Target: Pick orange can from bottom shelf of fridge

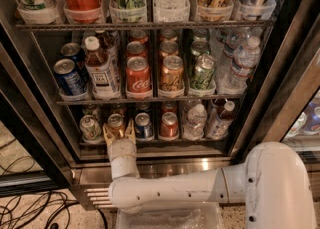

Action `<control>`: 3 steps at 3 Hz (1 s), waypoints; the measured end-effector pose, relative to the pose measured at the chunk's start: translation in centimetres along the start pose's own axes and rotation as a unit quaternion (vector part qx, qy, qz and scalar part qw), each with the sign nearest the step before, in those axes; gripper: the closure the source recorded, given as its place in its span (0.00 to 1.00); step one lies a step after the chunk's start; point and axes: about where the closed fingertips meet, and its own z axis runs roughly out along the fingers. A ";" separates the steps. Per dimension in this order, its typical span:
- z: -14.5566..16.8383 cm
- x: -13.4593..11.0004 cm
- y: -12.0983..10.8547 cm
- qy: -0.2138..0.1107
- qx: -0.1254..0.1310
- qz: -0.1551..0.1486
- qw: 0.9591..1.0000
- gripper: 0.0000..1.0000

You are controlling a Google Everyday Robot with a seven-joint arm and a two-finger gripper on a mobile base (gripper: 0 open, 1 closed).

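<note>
Two-finger gripper [119, 131] on the white arm is at the front of the dark wire bottom shelf [210, 142] of the glass-door drinks fridge [170, 166]. Jaws are spread, one either side of the small amber-orange soda can [116, 121]. Can stands upright, axis vertical, at 12 o'clock from the wrist, with a blue can [143, 126] at its 3 o'clock. I can't tell if there's contact. My call: close next.

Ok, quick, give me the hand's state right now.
The hand: open, a finger on each side of the orange can on the bottom shelf, not yet shut on it.
</note>
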 end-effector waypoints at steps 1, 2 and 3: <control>0.1 0.2 0.0 0.013 -0.008 0.013 1.000 0.55; 0.1 0.3 0.2 0.022 -0.017 0.023 0.999 0.77; 0.1 0.3 0.2 0.022 -0.017 0.023 0.999 0.99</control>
